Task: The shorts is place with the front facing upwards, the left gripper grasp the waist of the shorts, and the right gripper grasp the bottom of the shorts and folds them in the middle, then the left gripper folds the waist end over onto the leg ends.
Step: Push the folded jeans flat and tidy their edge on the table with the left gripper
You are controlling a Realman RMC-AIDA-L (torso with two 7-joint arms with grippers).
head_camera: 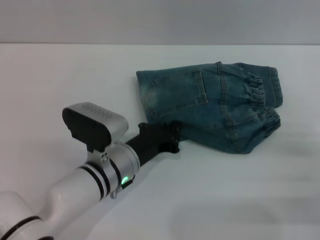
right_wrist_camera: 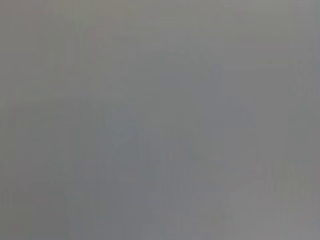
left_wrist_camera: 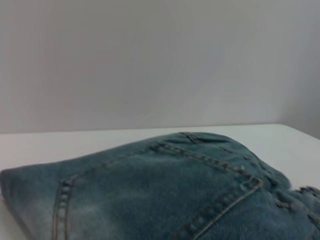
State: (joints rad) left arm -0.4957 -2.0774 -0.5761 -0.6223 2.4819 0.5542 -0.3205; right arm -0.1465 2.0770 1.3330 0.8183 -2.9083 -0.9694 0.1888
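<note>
The blue denim shorts lie folded on the white table, right of centre. Their ruffled elastic waist points right. The stitched leg ends point left. My left gripper, a black claw on the silver-white arm with a green light, sits low at the near edge of the shorts, touching or almost touching the denim. In the left wrist view the shorts fill the lower part, with a stitched hem at one side. The right gripper is out of view; its wrist view shows only plain grey.
The table's far edge meets a grey wall. Bare white tabletop lies left of the shorts and in front of them on the right.
</note>
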